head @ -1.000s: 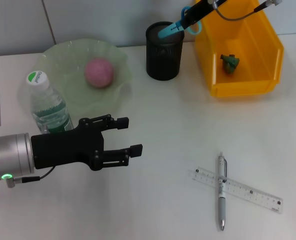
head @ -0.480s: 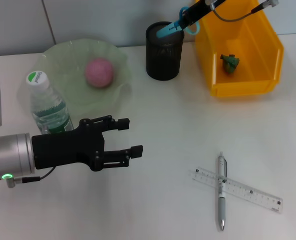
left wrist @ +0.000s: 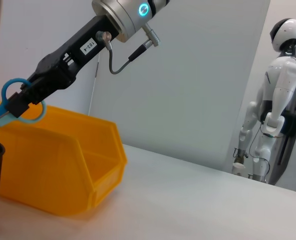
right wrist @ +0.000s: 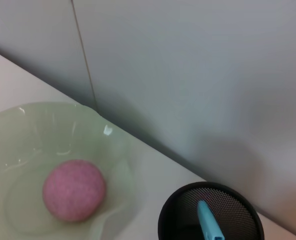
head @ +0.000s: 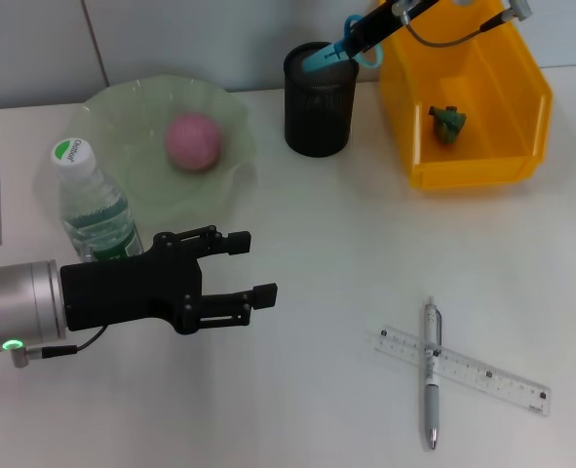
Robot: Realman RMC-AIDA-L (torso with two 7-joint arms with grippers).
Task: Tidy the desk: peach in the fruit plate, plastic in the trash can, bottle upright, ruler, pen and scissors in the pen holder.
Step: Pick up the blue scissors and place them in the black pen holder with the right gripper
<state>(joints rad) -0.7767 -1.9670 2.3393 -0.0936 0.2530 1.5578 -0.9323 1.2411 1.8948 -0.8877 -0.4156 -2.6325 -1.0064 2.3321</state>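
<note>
My right gripper is shut on the blue scissors by their handle, at the back of the desk. Their blade points down into the mouth of the black mesh pen holder. The scissors' handle loops also show in the left wrist view. The pink peach lies in the green fruit plate. The bottle stands upright. The clear ruler lies under the pen at the front right. A green scrap of plastic sits in the yellow trash can. My left gripper hovers open beside the bottle.
The yellow trash can stands directly to the right of the pen holder. A wall runs just behind the desk's back edge. In the left wrist view, a white humanoid robot stands far off beyond the desk.
The right gripper has shifted slightly left and back with the scissors, over the pen holder. The left arm has not moved.
</note>
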